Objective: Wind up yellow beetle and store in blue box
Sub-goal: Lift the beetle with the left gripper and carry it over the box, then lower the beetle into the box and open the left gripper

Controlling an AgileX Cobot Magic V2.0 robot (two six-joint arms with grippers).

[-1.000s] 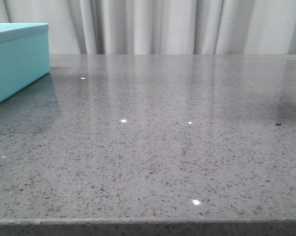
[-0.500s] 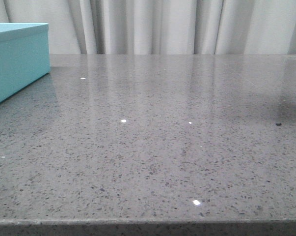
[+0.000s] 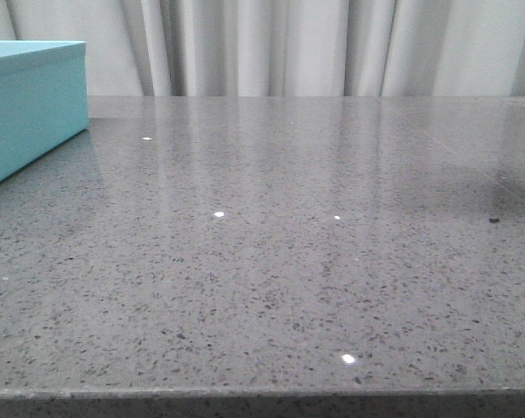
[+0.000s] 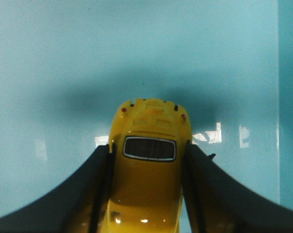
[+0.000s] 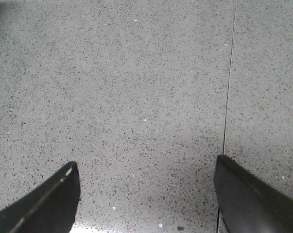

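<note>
We are seeing the glossy yellow beetle (image 4: 148,170) filling the lower centre of the left wrist frame above turquoise; the blue box (image 3: 27,104) is sitting at the front view's upper left.

The front view sits low at the near edge, looking far across the counter (image 3: 279,261), with the blue box (image 3: 27,104) at far left. The left wrist view looks close down onto turquoise surface past its jaws. The right wrist view looks close down on the same speckled counter (image 5: 136,97).
</note>
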